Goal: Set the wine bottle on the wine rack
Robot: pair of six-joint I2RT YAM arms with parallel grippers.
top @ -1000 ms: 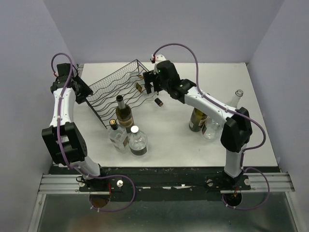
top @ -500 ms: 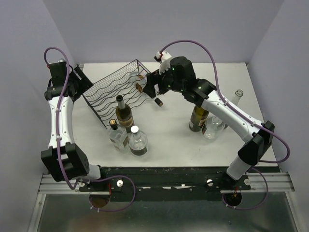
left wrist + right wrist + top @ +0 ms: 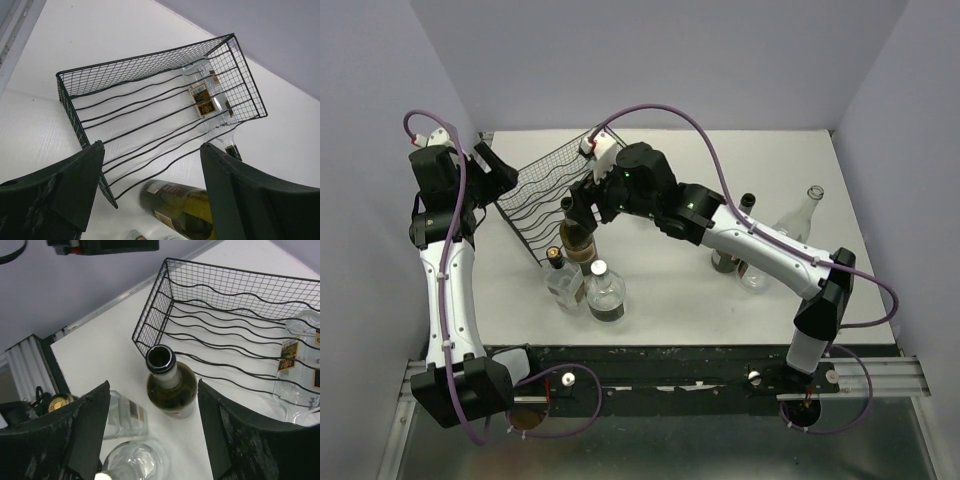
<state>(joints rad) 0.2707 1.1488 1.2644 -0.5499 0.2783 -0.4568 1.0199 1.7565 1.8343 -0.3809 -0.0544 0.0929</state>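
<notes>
Pale lilac walls closed in a white table, and from where I stood the wine rack sat toward the far left corner, turned at an angle to the table's edges. One clear bottle lay in its cradles at the end farther from the left edge. The other cradles looked free.

The wine bottle, dark green with an open mouth, stood upright on the table just beside the rack's near corner. It was not in the rack. Two clear bottles stood close behind it toward the near edge, and a few more waited well apart on the right side.

The right gripper hung just to the right of the green bottle's neck. Its fingers were spread to either side and touched nothing. The left gripper was held up by the rack's left end, also spread wide and empty.

I took this for the reach before the pick. Next, the right arm would need to move forward from the side so the fingers straddled the neck or shoulder, then pinch firmly. After the lift the bottle would have to be tipped onto its side and laid along a free cradle beside the clear one. The two clear bottles close by left little room for a sloppy approach.
</notes>
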